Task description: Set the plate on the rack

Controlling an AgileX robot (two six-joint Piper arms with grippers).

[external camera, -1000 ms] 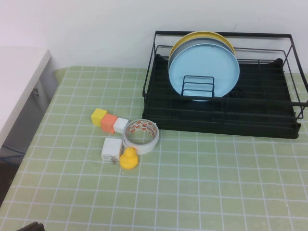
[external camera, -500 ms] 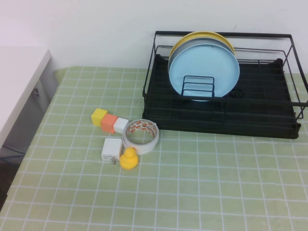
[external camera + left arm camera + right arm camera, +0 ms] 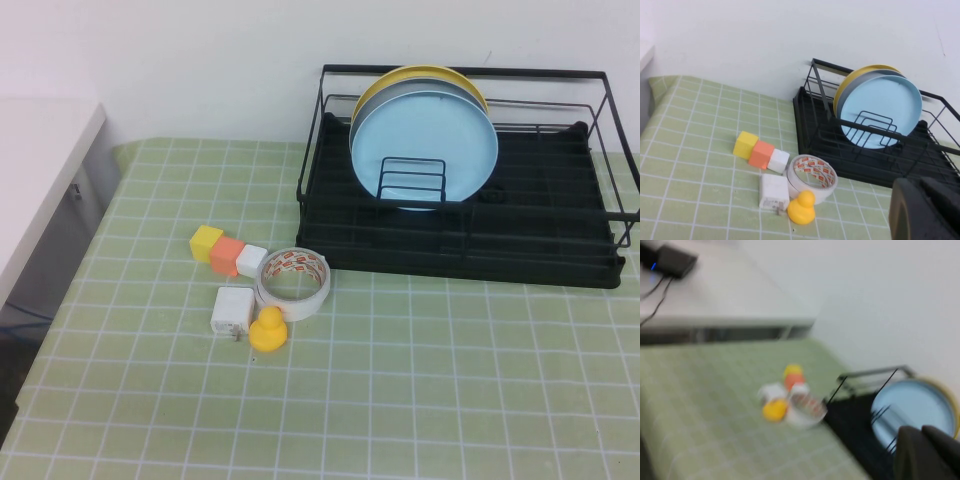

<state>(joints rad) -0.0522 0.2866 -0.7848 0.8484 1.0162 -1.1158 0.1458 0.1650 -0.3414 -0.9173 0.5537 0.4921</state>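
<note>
The light blue plate (image 3: 424,140) stands upright in the black wire rack (image 3: 460,72) at the back right of the table, in front of a grey-white plate (image 3: 405,92) and a yellow plate (image 3: 420,74). Neither arm shows in the high view. In the left wrist view, my left gripper (image 3: 922,187) is shut and empty, well back from the rack (image 3: 860,160) and plate (image 3: 880,112). In the blurred right wrist view, my right gripper (image 3: 921,432) is shut and empty, far from the plate (image 3: 912,410).
On the green checked cloth left of the rack lie a yellow cube (image 3: 206,241), an orange cube (image 3: 227,254), a white cube (image 3: 251,260), a tape roll (image 3: 294,282), a white charger (image 3: 232,310) and a yellow duck (image 3: 268,329). A white side table (image 3: 40,170) stands at far left.
A dark bit of the left arm at the bottom left corner of the high view has gone out of the picture. Plates, rack and small objects have not moved.
</note>
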